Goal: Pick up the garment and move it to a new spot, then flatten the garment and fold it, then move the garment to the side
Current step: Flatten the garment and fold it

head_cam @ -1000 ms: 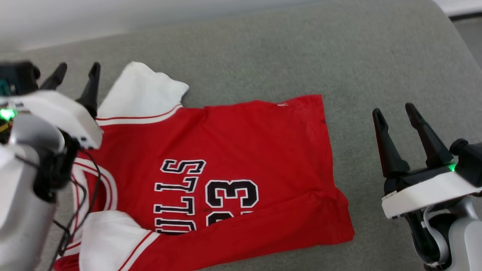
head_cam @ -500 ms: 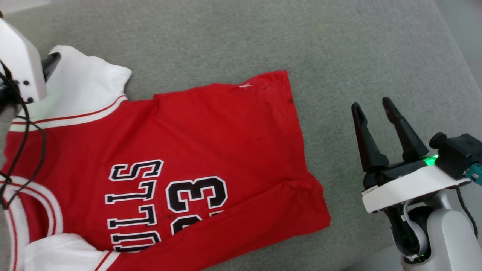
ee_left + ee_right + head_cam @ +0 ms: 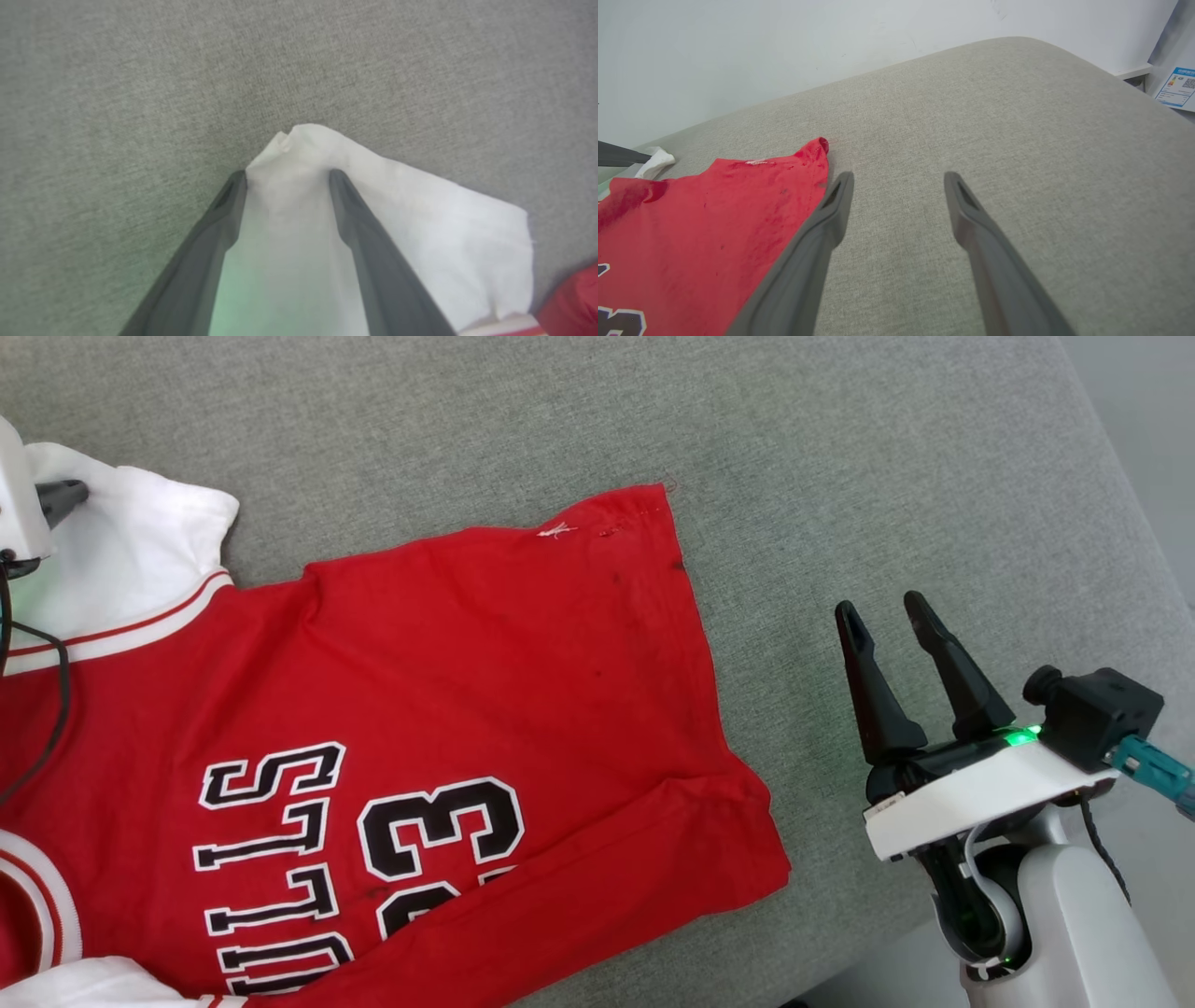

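Garment (image 3: pixel 448 709) lies print-up on the grey cushion (image 3: pixel 887 448): red body, black white-outlined lettering and "23", white sleeve (image 3: pixel 420 224) with red-striped trim, lower edge folded over. We see the left gripper (image 3: pixel 286 173) parted, tips on that sleeve, cloth between them. Right gripper (image 3: pixel 879 604) is spread wide, beside the hem, not touching. Since a second ago the head camera swung; the left gripper went from beside the sleeve onto it.

A grey fabric cushion (image 3: pixel 887 457), perhaps a sofa seat, carries a red jersey (image 3: pixel 485 653) spread print-side up, its white sleeve (image 3: pixel 131 551) at far left.
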{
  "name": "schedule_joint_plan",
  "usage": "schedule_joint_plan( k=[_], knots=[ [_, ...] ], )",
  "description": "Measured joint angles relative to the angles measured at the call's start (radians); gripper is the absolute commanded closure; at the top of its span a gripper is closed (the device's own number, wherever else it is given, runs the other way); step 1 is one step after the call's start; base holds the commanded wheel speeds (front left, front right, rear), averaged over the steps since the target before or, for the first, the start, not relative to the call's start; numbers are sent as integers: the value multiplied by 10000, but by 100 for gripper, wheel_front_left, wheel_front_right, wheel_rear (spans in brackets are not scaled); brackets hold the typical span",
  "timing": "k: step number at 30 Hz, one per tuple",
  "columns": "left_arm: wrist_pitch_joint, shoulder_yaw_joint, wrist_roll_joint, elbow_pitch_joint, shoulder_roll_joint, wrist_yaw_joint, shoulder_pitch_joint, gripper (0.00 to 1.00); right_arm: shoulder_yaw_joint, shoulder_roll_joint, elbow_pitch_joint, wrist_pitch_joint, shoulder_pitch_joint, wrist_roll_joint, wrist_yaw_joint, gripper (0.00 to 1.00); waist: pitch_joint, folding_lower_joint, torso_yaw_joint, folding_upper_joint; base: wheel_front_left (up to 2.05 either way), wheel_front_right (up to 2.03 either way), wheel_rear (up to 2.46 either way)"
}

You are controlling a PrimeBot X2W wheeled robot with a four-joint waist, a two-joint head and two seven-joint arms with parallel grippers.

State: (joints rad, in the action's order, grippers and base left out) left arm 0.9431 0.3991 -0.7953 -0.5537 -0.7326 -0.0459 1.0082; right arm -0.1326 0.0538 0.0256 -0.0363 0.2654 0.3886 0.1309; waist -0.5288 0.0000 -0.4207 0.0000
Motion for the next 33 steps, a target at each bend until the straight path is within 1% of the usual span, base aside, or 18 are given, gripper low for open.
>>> schedule_joint_plan(
  k=[1, 3, 6, 9, 11, 16, 23, 28, 33],
  knots=[
    [21, -23, -35, -67, 17, -77, -6, 100, -15, -2, 59, 0, 35, 10, 0, 0, 22, 0, -10, 0, 0, 0, 0],
    [-81, -65, -88, -136, 67, -155, -109, 100, 15, -6, 184, 23, 132, 86, 0, 0, 93, 0, -7, 0, 0, 0, 0],
    [-533, -153, -121, -267, 270, -244, -302, 100, 127, -6, 472, 284, 247, 249, 0, 0, 264, 1, 66, 0, 0, 0, 0],
    [-1206, -215, -119, -410, 529, -232, -430, 100, 188, -4, 786, 711, 495, 520, 0, 0, 481, 1, 230, 0, 0, 0, 0],
    [-1806, -274, -75, -504, 744, -311, -466, 100, 211, 35, 1043, 1133, 761, 669, 0, 0, 640, 1, 380, 0, 0, 0, 0],
    [-2734, -297, -84, -554, 1227, -82, -445, 100, 240, 502, 2171, 2493, 1616, 1041, -2, 0, 1052, 1, 897, 0, 0, 0, 0],
    [-3396, -25, 92, -228, 1699, 278, -310, 100, -63, 1058, 3754, 4293, 3168, 1507, 0, 0, 1436, 0, 1883, 0, 0, 0, 0],
    [-3622, 128, 176, 123, 1962, 364, -105, 100, -428, 1398, 4746, 5630, 4486, 1603, -2, 0, 1361, 1, 2583, -1, 0, 0, 0],
    [-3906, 221, 257, 318, 2159, 439, 28, 100, -729, 1538, 5710, 6358, 5594, 1419, -2, 0, 973, 1, 3057, 0, 0, 0, 0]
  ],
)
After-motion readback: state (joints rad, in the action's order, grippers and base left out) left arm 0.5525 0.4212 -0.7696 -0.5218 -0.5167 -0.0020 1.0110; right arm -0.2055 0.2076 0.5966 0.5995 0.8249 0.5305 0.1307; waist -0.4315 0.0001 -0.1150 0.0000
